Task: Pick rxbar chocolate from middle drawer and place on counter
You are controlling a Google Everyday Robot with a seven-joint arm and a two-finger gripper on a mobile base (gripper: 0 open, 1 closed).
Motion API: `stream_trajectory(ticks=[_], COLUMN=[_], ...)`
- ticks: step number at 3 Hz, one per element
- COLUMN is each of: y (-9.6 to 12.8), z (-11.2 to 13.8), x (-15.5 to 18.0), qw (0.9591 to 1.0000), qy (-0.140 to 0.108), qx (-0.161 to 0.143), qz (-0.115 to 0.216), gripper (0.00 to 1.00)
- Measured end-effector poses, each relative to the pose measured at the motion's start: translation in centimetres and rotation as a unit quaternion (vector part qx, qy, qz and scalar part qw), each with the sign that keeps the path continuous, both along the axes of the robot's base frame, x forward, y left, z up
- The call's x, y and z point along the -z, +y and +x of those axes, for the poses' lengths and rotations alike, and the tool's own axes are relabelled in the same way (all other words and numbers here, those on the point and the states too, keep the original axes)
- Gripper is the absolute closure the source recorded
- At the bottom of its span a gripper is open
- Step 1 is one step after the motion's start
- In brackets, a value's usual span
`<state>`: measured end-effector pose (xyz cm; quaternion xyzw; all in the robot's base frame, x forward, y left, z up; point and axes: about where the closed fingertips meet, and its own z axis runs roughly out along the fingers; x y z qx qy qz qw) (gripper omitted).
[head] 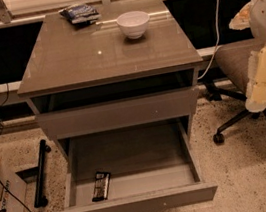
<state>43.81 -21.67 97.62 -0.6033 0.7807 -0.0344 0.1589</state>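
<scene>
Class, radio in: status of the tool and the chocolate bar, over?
Tool far right, by grey swivel chair. Slim black wrapped bar lies front-left in open matte-grey drawer. Nothing covers it.

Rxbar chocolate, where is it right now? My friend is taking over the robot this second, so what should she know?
Gripper: out at the right side, above the office chair, well away from the cabinet.
Rxbar chocolate: lying flat in the front left part of the middle drawer.
Counter: holds a white bowl and a snack bag near the back.
Done: the drawer is open.
Left: reach in, grasp the bar, lift it out, set it on the counter.
</scene>
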Motion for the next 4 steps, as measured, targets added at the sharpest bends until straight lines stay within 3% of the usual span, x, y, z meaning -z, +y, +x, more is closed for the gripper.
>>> stream_trajectory(ticks=[1,2,4], y=[0.0,1.2,4.4], z=[0.0,0.5,2.0], x=[0.0,1.7,7.3], qw=[1.0,0.9997,0.9949], qy=[0.0,0.006,0.018], qx=[0.0,-0.004,-0.032], qz=[0.0,0.023,0.094], gripper=[0.0,0.0,0.0])
